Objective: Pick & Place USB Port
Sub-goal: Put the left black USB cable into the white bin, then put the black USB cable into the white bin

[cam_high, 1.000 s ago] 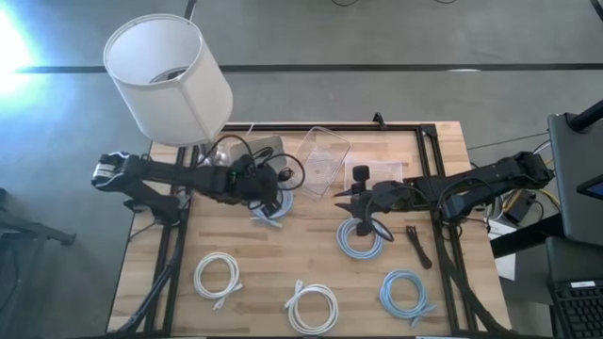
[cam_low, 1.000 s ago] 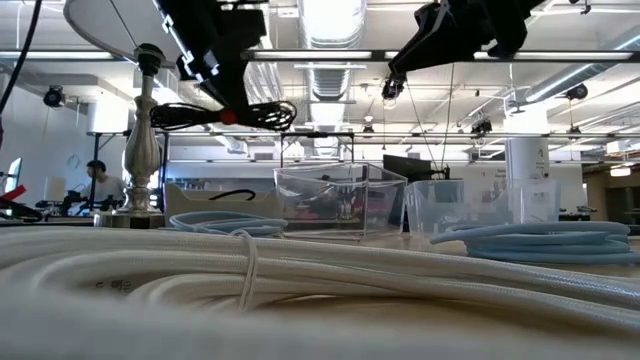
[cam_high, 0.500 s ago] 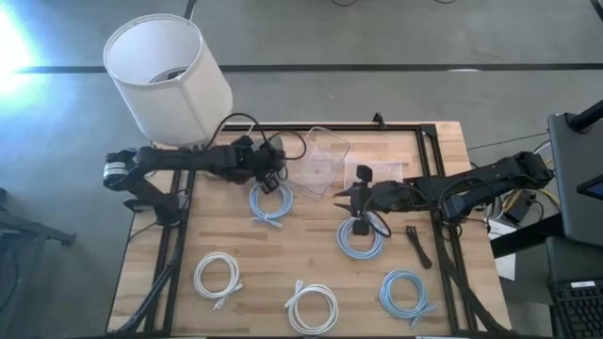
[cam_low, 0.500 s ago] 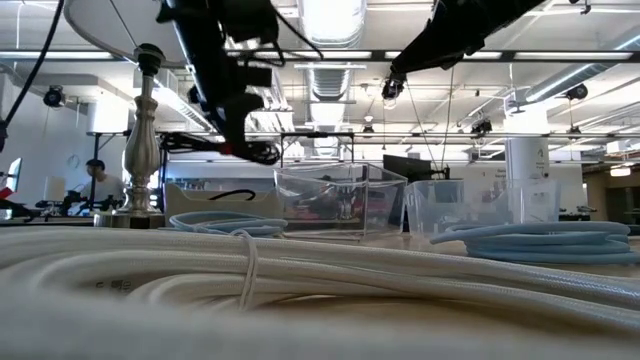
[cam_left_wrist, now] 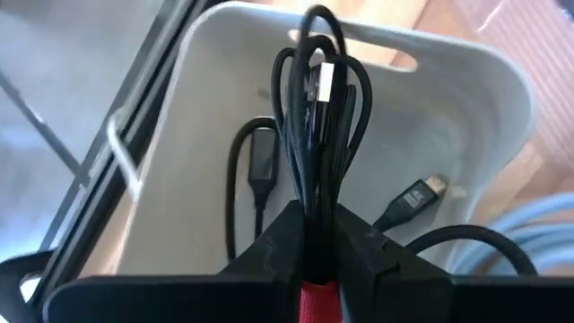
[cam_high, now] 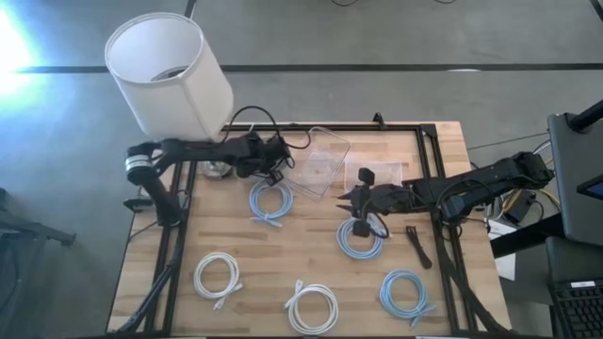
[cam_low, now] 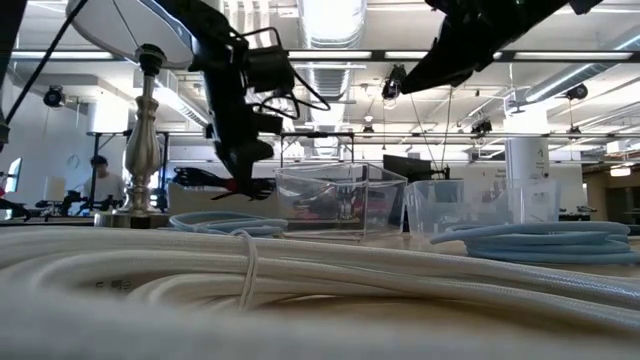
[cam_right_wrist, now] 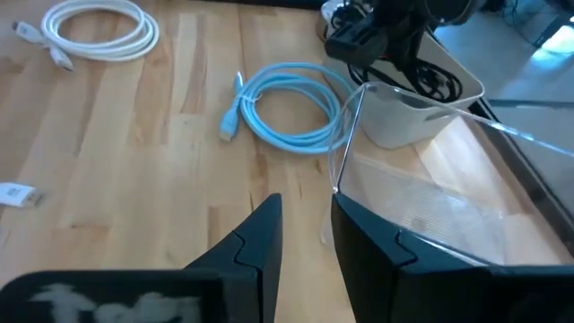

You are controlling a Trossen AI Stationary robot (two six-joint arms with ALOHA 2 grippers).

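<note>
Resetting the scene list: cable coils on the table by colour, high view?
Light blue coils: 3, at and
White coils: 2, at and
Black cable bundles: 2, one on the table at the right, one off the table, held in the left gripper's fingers over the white bin
Total: 7

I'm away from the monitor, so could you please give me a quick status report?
Left gripper shut on black USB cable bundle, above white bin. Right gripper open, empty, beside clear container. Nothing in the way.

Glossy black cable (cam_left_wrist: pixel 316 135), matt white bin (cam_left_wrist: pixel 475 117)
</note>
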